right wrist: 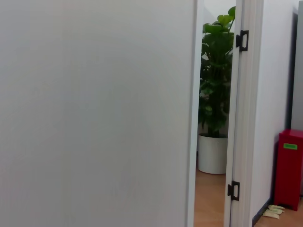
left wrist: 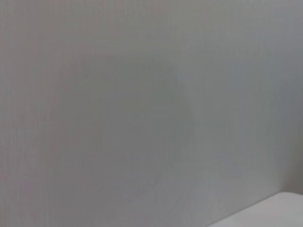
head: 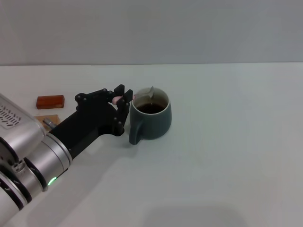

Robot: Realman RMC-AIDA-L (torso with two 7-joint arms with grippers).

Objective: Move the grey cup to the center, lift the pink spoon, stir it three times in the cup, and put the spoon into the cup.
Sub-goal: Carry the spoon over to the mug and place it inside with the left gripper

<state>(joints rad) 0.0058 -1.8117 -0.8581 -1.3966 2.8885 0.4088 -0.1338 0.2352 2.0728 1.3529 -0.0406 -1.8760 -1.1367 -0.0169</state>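
Grey cup (head: 150,119) upright mid-table, pink spoon (head: 142,95) leaning in it.
Cup: squat dark blue-grey mug, wider at base, thick loop handle facing front-left, pale inside, dark liquid within. Spoon: tilted over the cup's left rim, pale bowl end above the liquid, pink handle end sticking out left.

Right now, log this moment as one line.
left gripper: shut on pink spoon, bowl in grey cup | right arm: unseen
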